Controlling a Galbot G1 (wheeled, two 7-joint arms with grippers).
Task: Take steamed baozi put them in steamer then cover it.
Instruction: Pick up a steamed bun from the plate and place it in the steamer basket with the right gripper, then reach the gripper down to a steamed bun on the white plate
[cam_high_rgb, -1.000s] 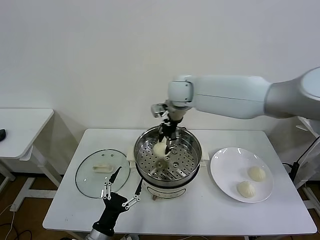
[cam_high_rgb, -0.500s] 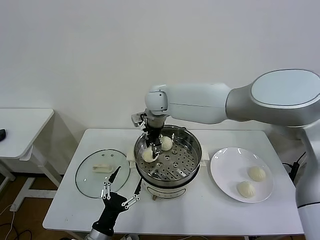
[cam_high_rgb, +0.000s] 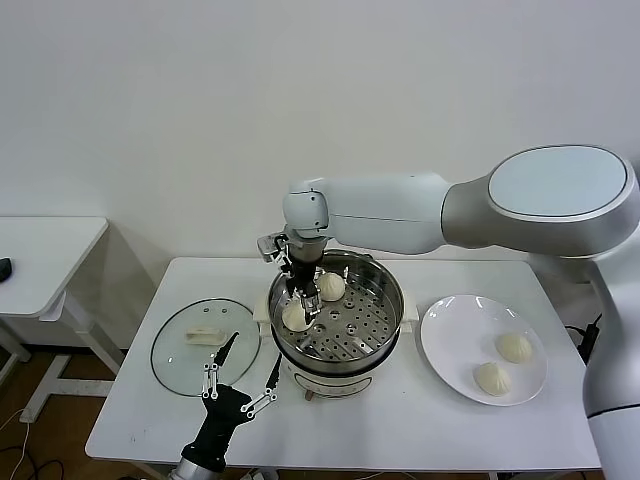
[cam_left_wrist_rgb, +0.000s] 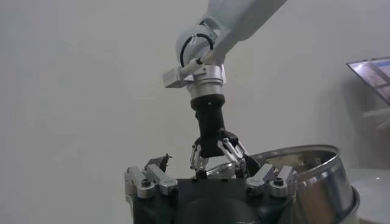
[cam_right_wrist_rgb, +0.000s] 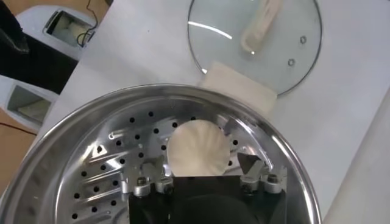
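My right gripper (cam_high_rgb: 297, 306) reaches down into the steamer (cam_high_rgb: 398, 312), at its left side. It is open around a baozi (cam_high_rgb: 294, 317) that rests on the perforated tray. In the right wrist view this baozi (cam_right_wrist_rgb: 198, 146) sits between the fingers (cam_right_wrist_rgb: 248, 164). A second baozi (cam_high_rgb: 331, 286) lies on the tray farther back. Two more baozi (cam_high_rgb: 514, 347) (cam_high_rgb: 491, 378) lie on the white plate (cam_high_rgb: 450, 340) to the right. The glass cover (cam_high_rgb: 178, 358) lies flat on the table left of the steamer, handle up. My left gripper (cam_high_rgb: 240, 385) is open and empty near the front edge.
The steamer stands mid-table on its cream-white base. The cover also shows in the right wrist view (cam_right_wrist_rgb: 286, 36) beyond the steamer rim (cam_right_wrist_rgb: 91, 115). A second white table (cam_high_rgb: 40, 250) stands at far left. The left wrist view shows the steamer wall (cam_left_wrist_rgb: 317, 176).
My right gripper carried the baozi from the steamer's middle to its left side and lowered it onto the tray. The left arm has not moved.
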